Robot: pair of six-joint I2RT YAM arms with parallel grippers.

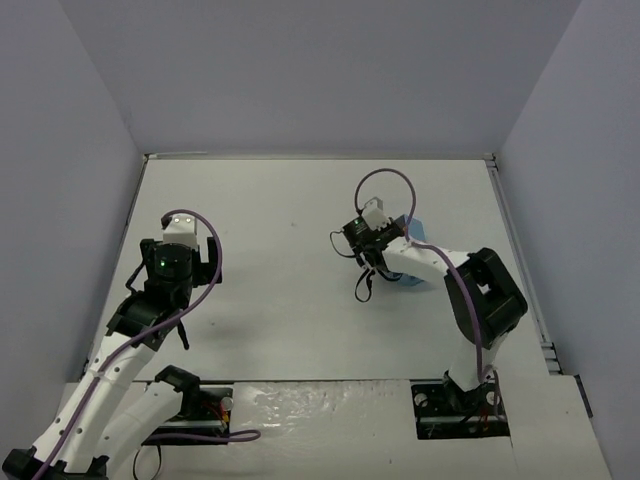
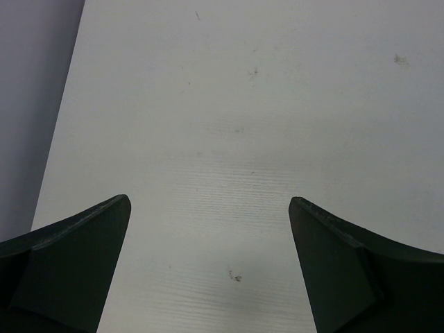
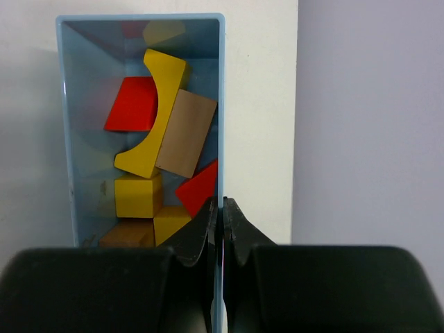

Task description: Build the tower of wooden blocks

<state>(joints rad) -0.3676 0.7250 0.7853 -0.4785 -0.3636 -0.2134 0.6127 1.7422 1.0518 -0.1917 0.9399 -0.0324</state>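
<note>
Wooden blocks (image 3: 154,114) for the tower lie loose in a jumble inside the light-blue box (image 3: 66,139); nothing is stacked yet, so the build has not properly begun. A yellow arch (image 3: 149,139) lies flat with its long axis roughly along the box's length, its hollow side turned toward a red wedge (image 3: 133,104) nested against it. A tan cuboid (image 3: 186,133) rests on the arch's other side, tilted a little off the same line. More yellow and red pieces crowd the near end. The box's long axis runs straight away from the right wrist, open top up.

The right end effector (image 3: 223,208) is clenched on the box's right-hand wall at its near end, one finger inside and one outside. My reading is that the step in hand is getting the blocks out. The next move likely calls for tipping or dragging the box by that thin wall, keeping the pinch from slipping.

The left end effector (image 2: 209,201) is released, fingers spread wide over bare tabletop (image 2: 229,104), well apart from the box.
</note>
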